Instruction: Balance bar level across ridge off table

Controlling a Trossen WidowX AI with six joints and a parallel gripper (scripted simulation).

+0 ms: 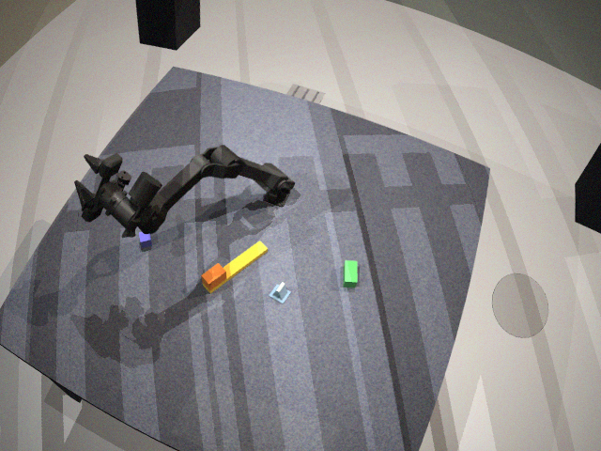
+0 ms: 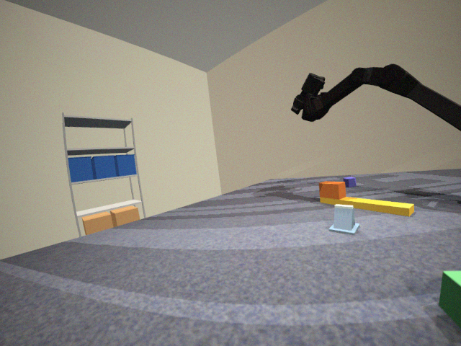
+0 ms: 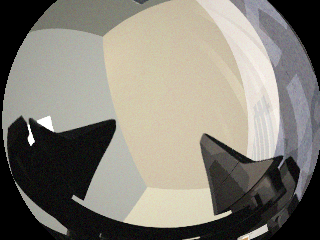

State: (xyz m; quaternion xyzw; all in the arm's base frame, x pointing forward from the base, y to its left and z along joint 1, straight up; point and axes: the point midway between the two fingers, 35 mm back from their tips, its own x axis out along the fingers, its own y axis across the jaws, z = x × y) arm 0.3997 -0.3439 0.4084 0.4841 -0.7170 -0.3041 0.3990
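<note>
No grasp yet: the gripper (image 1: 89, 181) hangs high with jaws wide apart and empty, the yellow bar (image 1: 240, 262) lies flat on the tabletop (image 1: 300, 368) just beside the ridge (image 1: 280, 292), so approach comes next.

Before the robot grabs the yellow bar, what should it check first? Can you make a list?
1. Claw open and holding nothing: ok.
2. Yellow bar lying flat on the table, free to grab: ok.
3. Orange block on one end, so that end looks heavier: not ok.
4. Ridge upright beside the bar: ok.
5. Claw above the bar: not ok, it is high and off to the side.
6. Bar's balance spot: cannot tell.
</note>
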